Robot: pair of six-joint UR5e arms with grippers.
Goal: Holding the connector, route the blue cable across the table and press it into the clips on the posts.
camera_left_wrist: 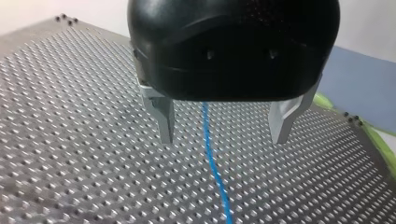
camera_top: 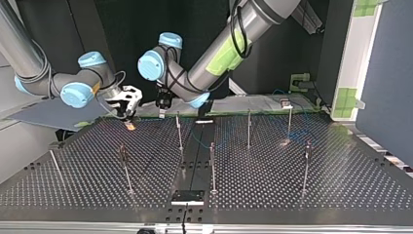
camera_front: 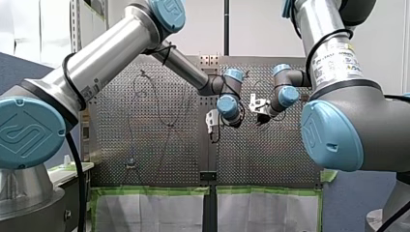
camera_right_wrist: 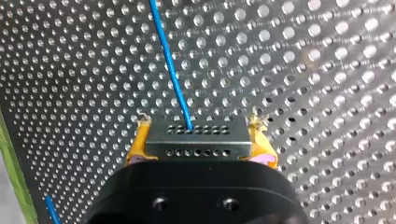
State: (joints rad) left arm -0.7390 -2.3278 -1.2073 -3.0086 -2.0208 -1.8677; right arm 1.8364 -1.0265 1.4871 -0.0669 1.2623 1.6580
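My left arm (camera_front: 111, 53) and my right arm (camera_front: 333, 58) are silver tubes with light-blue joint caps and black cables. My left claw (camera_left_wrist: 223, 139) is black with metal fingers (camera_left_wrist: 163, 122), and my right claw (camera_right_wrist: 200, 140) has yellow pads (camera_right_wrist: 134, 148).

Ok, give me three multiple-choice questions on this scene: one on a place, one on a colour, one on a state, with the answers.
1. In the left wrist view, where does the blue cable lie?
A) on the table under the gap between my left gripper's fingers
B) wound round one finger
C) over the gripper's body

2. What colour are my right gripper's pads?
A) green
B) yellow
C) white

3. My right gripper is:
A) open and empty
B) shut on a post
C) shut on the connector

1 A: it runs along the table between the spread fingers.
2 B: yellow shows at both sides of the connector.
3 C: the pads clamp the grey block that the cable leaves.
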